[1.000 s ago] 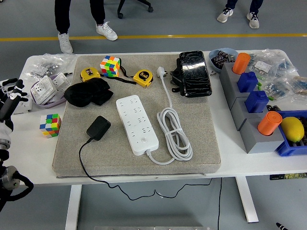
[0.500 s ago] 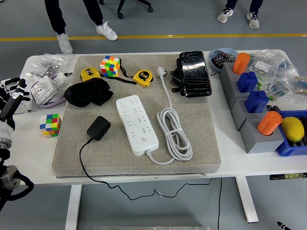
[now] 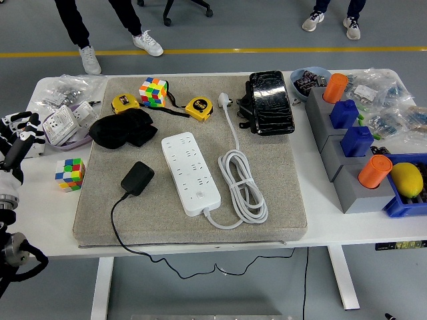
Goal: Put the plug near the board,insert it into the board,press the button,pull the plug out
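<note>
Black plug (image 3: pixel 137 178) lies flat on grey mat (image 3: pixel 280 200), just left of white board (image 3: pixel 191 172), not touching, not inserted; its cord trails off near edge, slack. Board's sockets face up, free. This layout fits both plug placed near board and plug pulled back out. Left hand (image 3: pixel 17 137) at table's left edge, well apart from plug, fingers seemingly loosely spread, empty; view partial. Right hand unseen.

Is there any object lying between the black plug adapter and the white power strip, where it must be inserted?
Nothing visible lies between them. The black plug adapter rests on the grey mat just left of the white power strip, with bare mat in the gap. The left robot hand is at the table's left edge.
</note>
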You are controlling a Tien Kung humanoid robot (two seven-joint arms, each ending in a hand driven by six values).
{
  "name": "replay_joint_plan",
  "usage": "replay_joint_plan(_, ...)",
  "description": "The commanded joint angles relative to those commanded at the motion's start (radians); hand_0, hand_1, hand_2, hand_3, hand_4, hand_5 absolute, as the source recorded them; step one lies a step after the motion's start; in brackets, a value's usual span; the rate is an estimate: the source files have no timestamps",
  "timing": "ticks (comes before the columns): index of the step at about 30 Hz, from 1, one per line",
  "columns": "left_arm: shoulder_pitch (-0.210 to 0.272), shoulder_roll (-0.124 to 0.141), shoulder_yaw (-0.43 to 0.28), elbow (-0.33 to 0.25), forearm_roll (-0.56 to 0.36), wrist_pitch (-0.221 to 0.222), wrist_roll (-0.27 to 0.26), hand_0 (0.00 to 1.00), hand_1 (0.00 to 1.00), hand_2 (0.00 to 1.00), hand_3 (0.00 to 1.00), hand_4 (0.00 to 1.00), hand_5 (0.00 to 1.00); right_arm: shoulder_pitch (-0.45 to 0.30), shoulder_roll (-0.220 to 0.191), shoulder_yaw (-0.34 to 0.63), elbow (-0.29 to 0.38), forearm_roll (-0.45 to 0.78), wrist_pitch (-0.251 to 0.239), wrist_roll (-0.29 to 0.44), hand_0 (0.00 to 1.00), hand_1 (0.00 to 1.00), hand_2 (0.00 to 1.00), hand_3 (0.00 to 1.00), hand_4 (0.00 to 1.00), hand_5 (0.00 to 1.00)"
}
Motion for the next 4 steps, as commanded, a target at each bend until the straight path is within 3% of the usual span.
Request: replay_joint_plan(4,0.005,-0.003,-0.006,-0.002,0.001,0.000,0.001,0.310,0.402,0.476,0.532,0.799,0.318,-0.001,-0.001,0.002,0.000,-0.001,0.000,-0.001,0.570,0.642,0.615,0.551,0.957,0.545)
